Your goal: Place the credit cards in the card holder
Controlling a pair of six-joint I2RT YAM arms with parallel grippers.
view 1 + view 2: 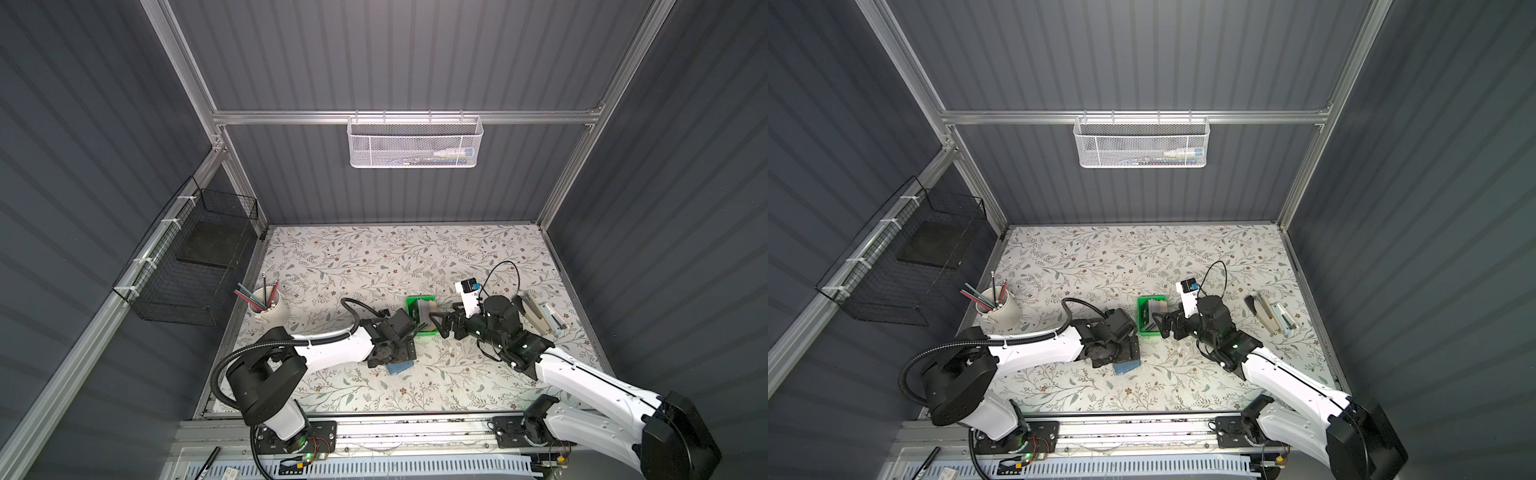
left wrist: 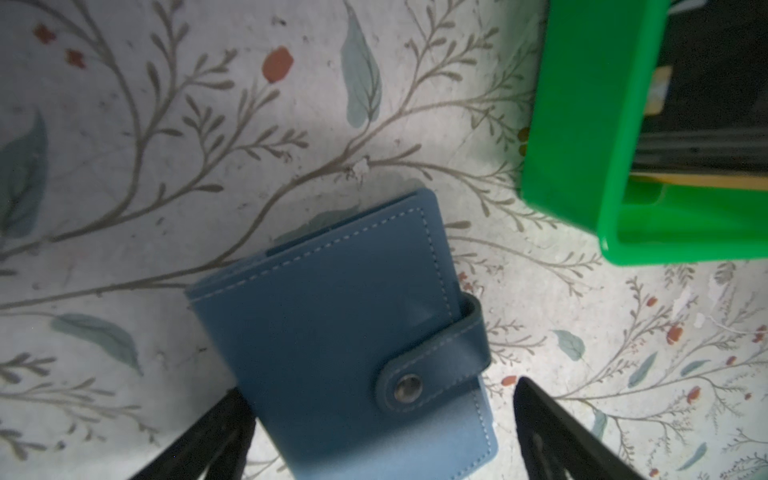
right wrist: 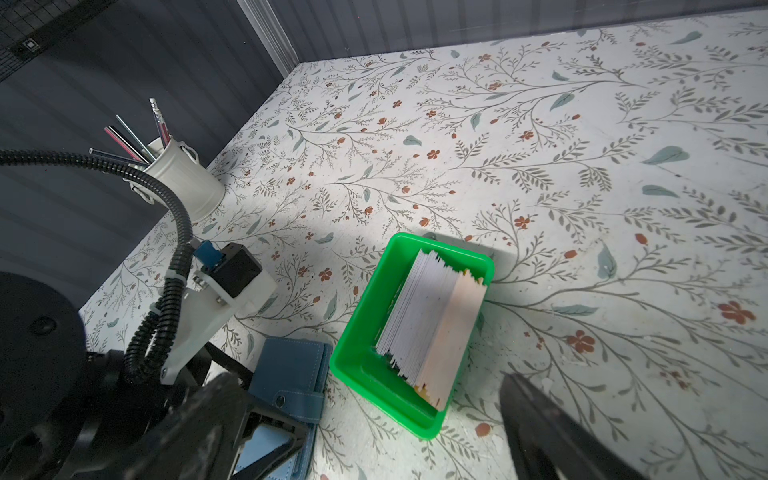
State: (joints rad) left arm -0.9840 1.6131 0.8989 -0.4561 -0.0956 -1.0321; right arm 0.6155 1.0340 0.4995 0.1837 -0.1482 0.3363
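Where the counter (image 1: 415,386) lies nearest the arm bases, the blue card holder (image 2: 332,316) rests flat and shut, its snap tab (image 2: 432,370) fastened over the cover. Above it the left claw (image 2: 380,390) hangs released, one finger (image 2: 216,436) at the holder's edge and the other standing clear on the tab side, gripping nothing. Just beyond, the green tray (image 3: 361,316) sits near the holder, and the credit cards (image 3: 432,324) stand on edge inside it in a packed stack, mostly white with a tan one outermost. Beside the tray's right side the right claw (image 1: 438,326) hovers, spread wide and empty. Farther back on the left, a white cup (image 1: 270,309) holds pencils, and a white mesh basket (image 1: 415,141) hangs on the back wall.
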